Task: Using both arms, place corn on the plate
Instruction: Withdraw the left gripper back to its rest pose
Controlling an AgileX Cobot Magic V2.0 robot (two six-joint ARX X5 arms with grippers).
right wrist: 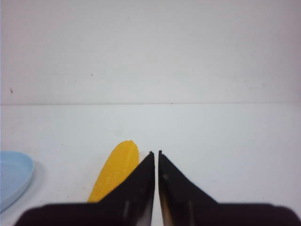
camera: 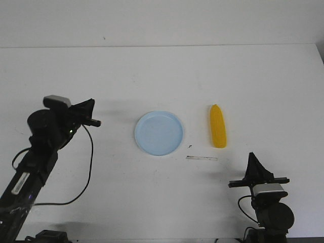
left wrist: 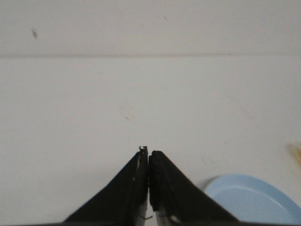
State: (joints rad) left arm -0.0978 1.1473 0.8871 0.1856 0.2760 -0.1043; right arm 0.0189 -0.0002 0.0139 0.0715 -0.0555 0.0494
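The yellow corn (camera: 218,126) lies on the white table, right of the pale blue plate (camera: 159,133), lengthwise front to back. My right gripper (camera: 251,156) is shut and empty, near the table's front, a little right of and nearer than the corn. In the right wrist view the corn (right wrist: 115,169) lies just beside the shut gripper (right wrist: 154,152), and the plate's edge (right wrist: 14,181) shows. My left gripper (camera: 91,103) is shut and empty, left of the plate. In the left wrist view the shut gripper (left wrist: 147,150) is over bare table with the plate (left wrist: 251,202) at the side.
A thin grey strip (camera: 201,158) lies on the table in front of the plate and corn, with a small dark speck (camera: 190,147) by it. The table's far edge (camera: 162,46) meets a white wall. A black cable (camera: 86,172) hangs from the left arm.
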